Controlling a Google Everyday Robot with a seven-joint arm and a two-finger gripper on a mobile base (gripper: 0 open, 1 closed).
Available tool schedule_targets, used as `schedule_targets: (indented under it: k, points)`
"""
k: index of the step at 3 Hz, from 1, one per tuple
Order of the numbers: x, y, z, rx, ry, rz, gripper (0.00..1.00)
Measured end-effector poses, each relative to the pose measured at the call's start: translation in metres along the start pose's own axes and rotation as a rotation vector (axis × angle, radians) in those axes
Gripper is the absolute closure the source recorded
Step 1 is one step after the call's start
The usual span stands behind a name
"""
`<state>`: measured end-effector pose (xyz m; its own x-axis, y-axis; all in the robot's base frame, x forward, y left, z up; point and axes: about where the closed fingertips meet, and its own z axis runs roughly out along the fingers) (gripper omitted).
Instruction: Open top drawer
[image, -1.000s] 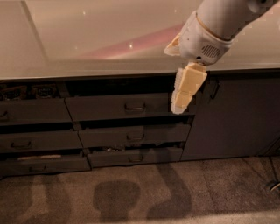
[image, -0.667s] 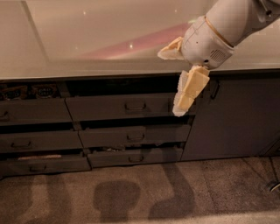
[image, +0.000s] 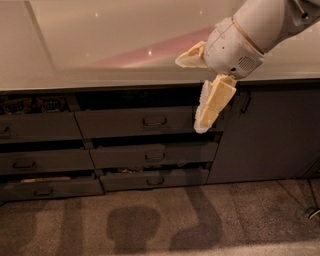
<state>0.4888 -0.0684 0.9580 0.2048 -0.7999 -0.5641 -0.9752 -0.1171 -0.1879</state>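
Since a second ago the gripper (image: 189, 95) has been rotated, and its upper finger swung further outward. The fingers (image: 216, 102) are spread wide, with nothing held. The top drawer (image: 115, 123) is seen left of the lower fingertip, which overlaps its right end. Its handle (image: 155, 121) lies further left, untouched.

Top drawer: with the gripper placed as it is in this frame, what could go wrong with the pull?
1. The gripper hangs open to the right of the loop handle on the top drawer, with its lower finger at the front's right end. It may close beside the handle.
2. The handle is small, so a grip could slip off.
3. The drawer below has a similar handle, and a low approach might catch that one.
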Motion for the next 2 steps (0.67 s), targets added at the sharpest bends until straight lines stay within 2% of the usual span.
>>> schedule_targets:
  k: [1,2]
  points:
    - [0.029,-0.019,0.023,-0.023,0.041,0.018,0.00]
    - [0.091,-0.061,0.057,-0.039,0.093,0.038,0.00]
